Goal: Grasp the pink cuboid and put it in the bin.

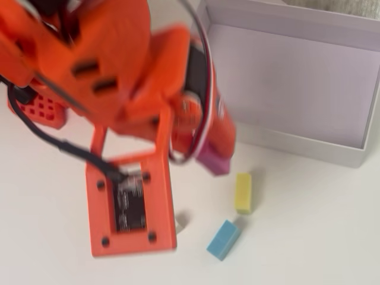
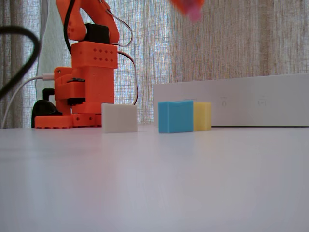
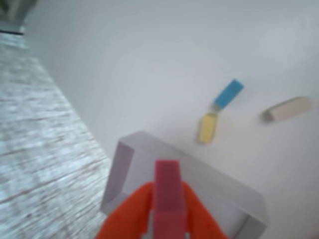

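My gripper (image 3: 168,195) is shut on the pink cuboid (image 3: 168,196), which stands up between the two orange fingers (image 3: 135,209) in the wrist view. From overhead, the pink cuboid (image 1: 214,161) pokes out below the blurred gripper (image 1: 217,151), just outside the front left corner of the bin (image 1: 297,145). In the fixed view the pink cuboid (image 2: 194,13) hangs high at the top edge, well above the table and the bin (image 2: 241,104). The bin (image 3: 124,169) is a shallow white box, and what shows of its floor is bare.
A yellow block (image 1: 243,193), a blue block (image 1: 224,239) and a white block (image 1: 180,222) lie on the white table in front of the bin. The orange arm base (image 2: 84,82) stands to the left. A curtain hangs behind.
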`<control>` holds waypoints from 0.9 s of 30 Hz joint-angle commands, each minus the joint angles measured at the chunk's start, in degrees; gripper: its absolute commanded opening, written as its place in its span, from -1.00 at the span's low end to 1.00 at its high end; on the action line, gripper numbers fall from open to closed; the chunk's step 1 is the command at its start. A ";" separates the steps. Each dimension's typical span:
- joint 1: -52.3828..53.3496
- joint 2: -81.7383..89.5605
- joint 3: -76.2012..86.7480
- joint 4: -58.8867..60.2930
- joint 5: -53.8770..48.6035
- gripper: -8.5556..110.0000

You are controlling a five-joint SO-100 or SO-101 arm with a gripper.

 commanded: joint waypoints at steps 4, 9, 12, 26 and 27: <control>-14.06 1.58 -6.24 1.58 -0.18 -1.00; -19.78 -0.09 5.19 -5.80 -0.35 -1.00; -21.97 -0.70 15.38 -10.28 -0.53 -0.99; -24.35 1.67 39.73 -30.15 -0.53 -0.45; -24.35 2.02 39.46 -31.64 -0.44 -0.45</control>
